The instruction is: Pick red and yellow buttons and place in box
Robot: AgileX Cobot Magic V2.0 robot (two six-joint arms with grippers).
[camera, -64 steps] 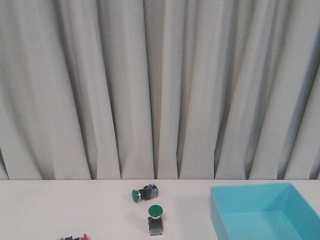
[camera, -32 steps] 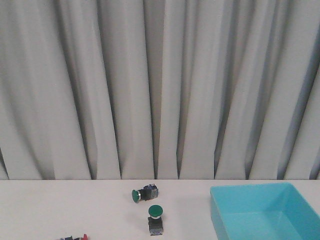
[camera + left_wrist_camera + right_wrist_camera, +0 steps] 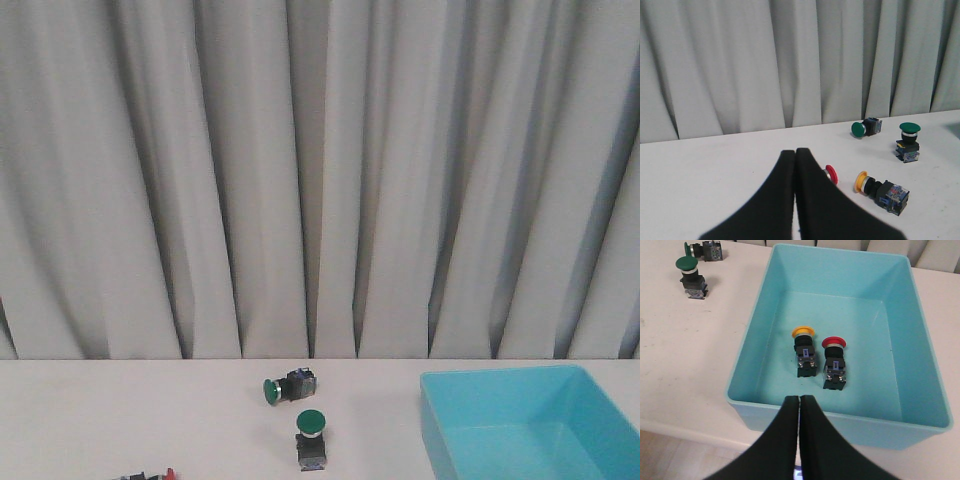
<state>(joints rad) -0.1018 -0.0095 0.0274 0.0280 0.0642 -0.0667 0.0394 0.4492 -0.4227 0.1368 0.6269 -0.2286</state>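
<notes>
In the right wrist view, the cyan box [image 3: 920, 340] holds a yellow button [image 3: 804, 351] and a red button [image 3: 834, 362], standing side by side on its floor. My right gripper [image 3: 799, 399] is shut and empty, high above the table. In the left wrist view, a second red button [image 3: 831, 175] lies on the table, partly hidden behind my finger, with a second yellow button [image 3: 880, 189] on its side beside it. My left gripper [image 3: 795, 152] is shut and empty, high above the table. The front view shows the box [image 3: 450, 440] and a sliver of the red button [image 3: 168, 473], but no gripper.
Two green buttons lie on the white table: one on its side [image 3: 288, 386] [image 3: 865, 128] [image 3: 702, 249] and one upright [image 3: 311, 440] [image 3: 907, 142] [image 3: 692, 277]. A grey curtain [image 3: 320, 180] hangs behind the table. The table's front edge [image 3: 685, 432] shows near the box.
</notes>
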